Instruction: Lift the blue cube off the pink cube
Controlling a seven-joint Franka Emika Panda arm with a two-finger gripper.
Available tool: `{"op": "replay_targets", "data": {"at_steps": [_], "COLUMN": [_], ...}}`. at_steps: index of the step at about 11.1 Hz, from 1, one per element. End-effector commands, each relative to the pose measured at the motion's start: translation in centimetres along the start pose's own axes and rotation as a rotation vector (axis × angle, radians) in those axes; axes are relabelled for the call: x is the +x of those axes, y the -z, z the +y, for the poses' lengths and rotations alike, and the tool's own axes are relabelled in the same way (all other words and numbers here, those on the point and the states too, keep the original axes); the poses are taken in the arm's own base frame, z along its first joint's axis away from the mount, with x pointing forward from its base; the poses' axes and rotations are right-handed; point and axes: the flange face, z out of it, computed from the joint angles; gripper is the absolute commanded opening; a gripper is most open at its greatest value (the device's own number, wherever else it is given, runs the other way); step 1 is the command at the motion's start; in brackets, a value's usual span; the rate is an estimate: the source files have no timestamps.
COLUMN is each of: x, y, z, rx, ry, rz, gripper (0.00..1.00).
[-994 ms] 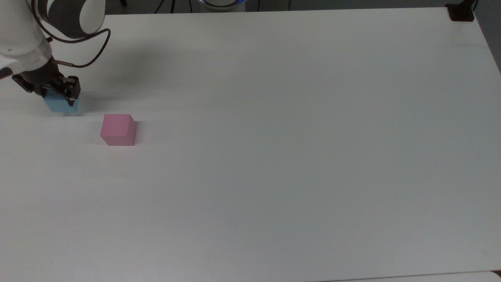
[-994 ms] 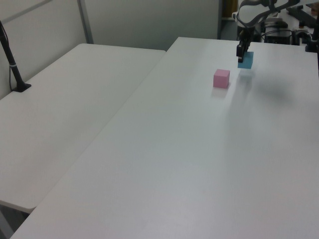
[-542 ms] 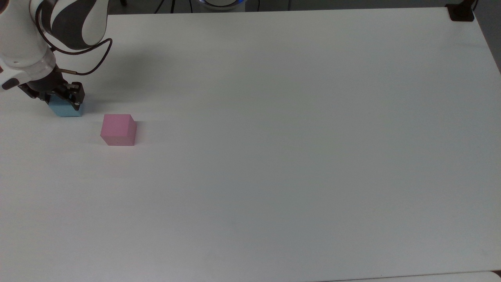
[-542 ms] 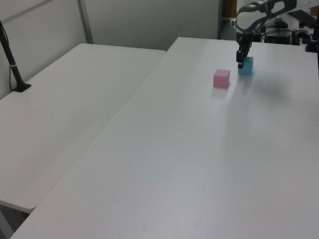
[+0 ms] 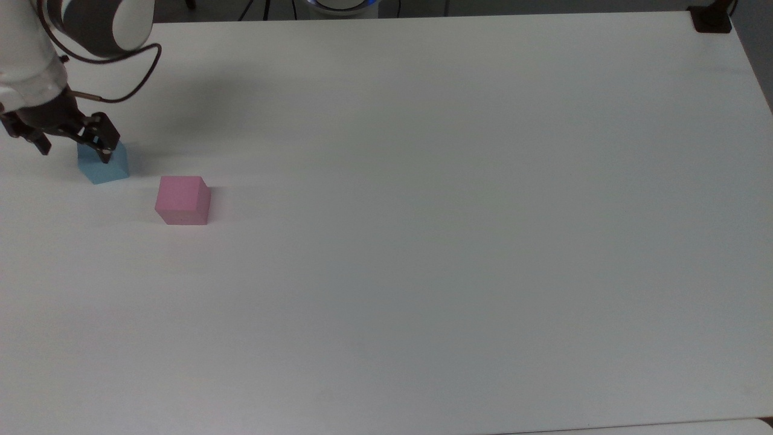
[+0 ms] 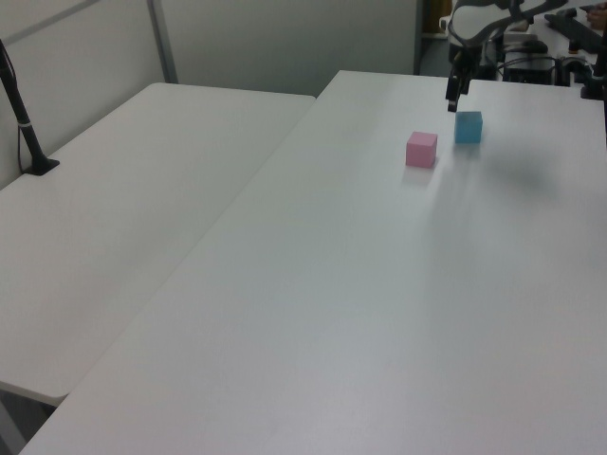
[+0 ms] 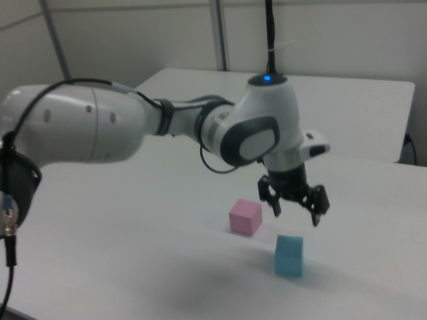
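The blue cube [image 5: 104, 164] [image 6: 468, 126] [image 7: 289, 255] stands on the white table [image 5: 423, 241], apart from the pink cube [image 5: 182, 200] [image 6: 421, 150] [image 7: 245, 217], which rests a short way to the top view's right of it. My gripper [image 5: 73, 145] [image 6: 453, 95] [image 7: 297, 207] hangs open just above the blue cube, holding nothing. In the right view, clear space shows between its spread fingers and the cube's top.
A black clamp [image 5: 711, 18] sits at the table's far right corner in the top view. A second white table [image 6: 142, 171] adjoins on the left view's left, with a black pole [image 6: 24, 123] on it. My arm [image 7: 133, 127] reaches in over the table.
The gripper set the blue cube down on the table, opened, and rose off it. The pink cube has not moved.
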Motion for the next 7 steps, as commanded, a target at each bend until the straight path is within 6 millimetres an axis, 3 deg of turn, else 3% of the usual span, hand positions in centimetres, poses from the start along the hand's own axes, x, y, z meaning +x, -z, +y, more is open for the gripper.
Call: {"op": "replay_targets", "data": {"at_steps": [1, 4, 7], "x": [-1.7, -3.1, -4.8], "y": [8.7, 17.1, 22.8], "z": [-0.8, -6.4, -12.7], "rx": [0.023, 0.076, 0.114], "ry": [-0.046, -0.153, -0.215], "rz": [0.061, 0.020, -0.033], "gripper": [1.00, 1.00, 1.00]}}
